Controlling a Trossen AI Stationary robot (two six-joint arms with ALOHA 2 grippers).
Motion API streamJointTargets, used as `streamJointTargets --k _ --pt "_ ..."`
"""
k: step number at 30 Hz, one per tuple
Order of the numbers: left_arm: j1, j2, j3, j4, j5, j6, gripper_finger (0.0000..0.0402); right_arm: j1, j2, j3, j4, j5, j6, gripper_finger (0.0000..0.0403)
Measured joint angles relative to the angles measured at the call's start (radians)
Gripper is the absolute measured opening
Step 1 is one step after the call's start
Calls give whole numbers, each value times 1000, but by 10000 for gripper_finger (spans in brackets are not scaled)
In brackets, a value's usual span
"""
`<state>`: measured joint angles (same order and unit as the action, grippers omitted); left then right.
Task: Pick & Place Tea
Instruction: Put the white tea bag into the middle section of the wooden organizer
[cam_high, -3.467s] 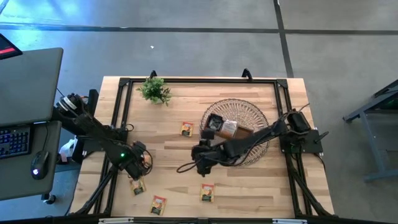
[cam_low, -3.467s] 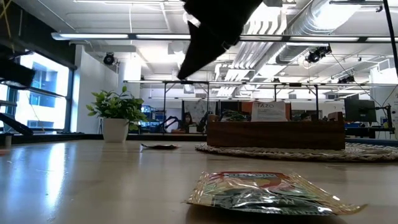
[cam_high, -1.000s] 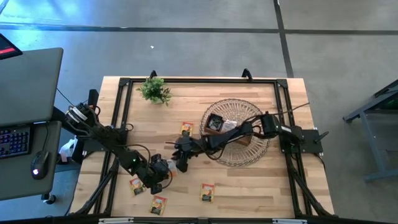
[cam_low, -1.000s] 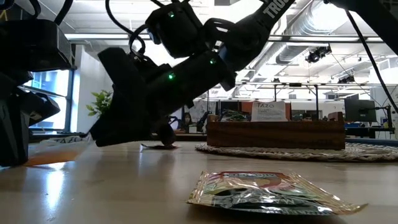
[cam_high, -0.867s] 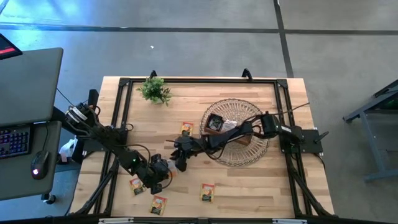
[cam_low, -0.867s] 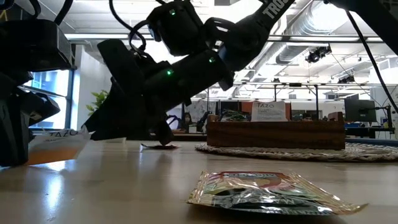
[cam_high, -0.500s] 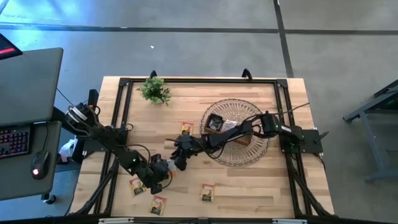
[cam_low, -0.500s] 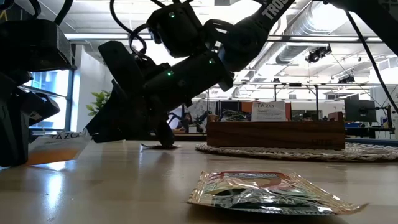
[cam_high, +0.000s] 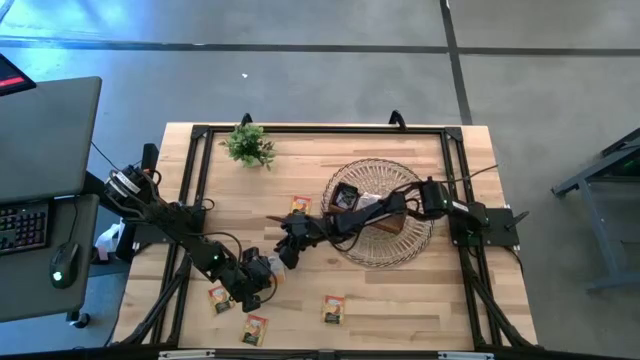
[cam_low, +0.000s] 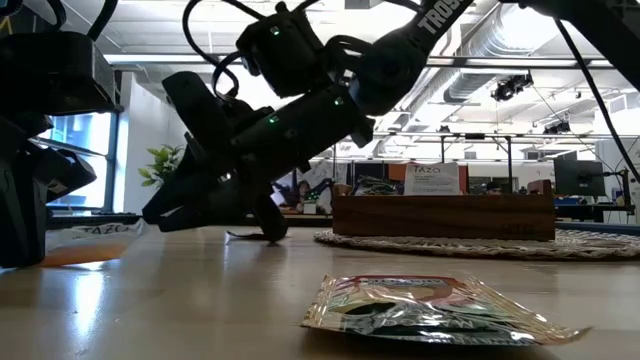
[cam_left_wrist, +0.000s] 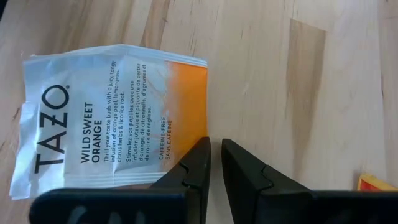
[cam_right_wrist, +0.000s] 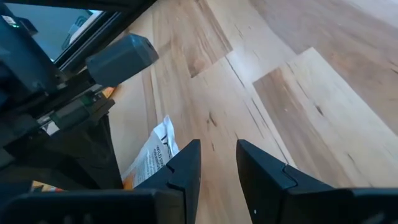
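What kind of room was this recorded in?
Probably an open-plan lab or office workspace: exposed ceiling ducts, rows of workstations with monitors behind the table, and a desk with a keyboard beside it.

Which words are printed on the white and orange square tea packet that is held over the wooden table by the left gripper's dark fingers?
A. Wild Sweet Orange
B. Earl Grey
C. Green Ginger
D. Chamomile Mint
A: in the left wrist view, the white and orange square tea packet reads "TAZO Wild Sweet Orange", held over the wooden table by the left gripper.
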<state>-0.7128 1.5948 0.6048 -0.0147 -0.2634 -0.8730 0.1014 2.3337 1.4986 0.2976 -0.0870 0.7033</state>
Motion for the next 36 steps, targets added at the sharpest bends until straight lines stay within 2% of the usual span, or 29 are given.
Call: streamJointTargets --k 13,18,28,32,36 --pt "1 0 0 0 -9 0 44 33 0 -1 5 22 52 99" --pt "44 0 0 -3 -10 -4 44 49 2 -1 -1 58 53 99" --pt "86 0 0 -3 -5 11 44 56 3 -1 -12 54 18 97" --pt "84 0 0 -3 -8 12 44 57 4 -2 -10 52 -8 77" --pt "85 0 0 -3 -9 31 44 57 4 -2 -2 44 -43 34"
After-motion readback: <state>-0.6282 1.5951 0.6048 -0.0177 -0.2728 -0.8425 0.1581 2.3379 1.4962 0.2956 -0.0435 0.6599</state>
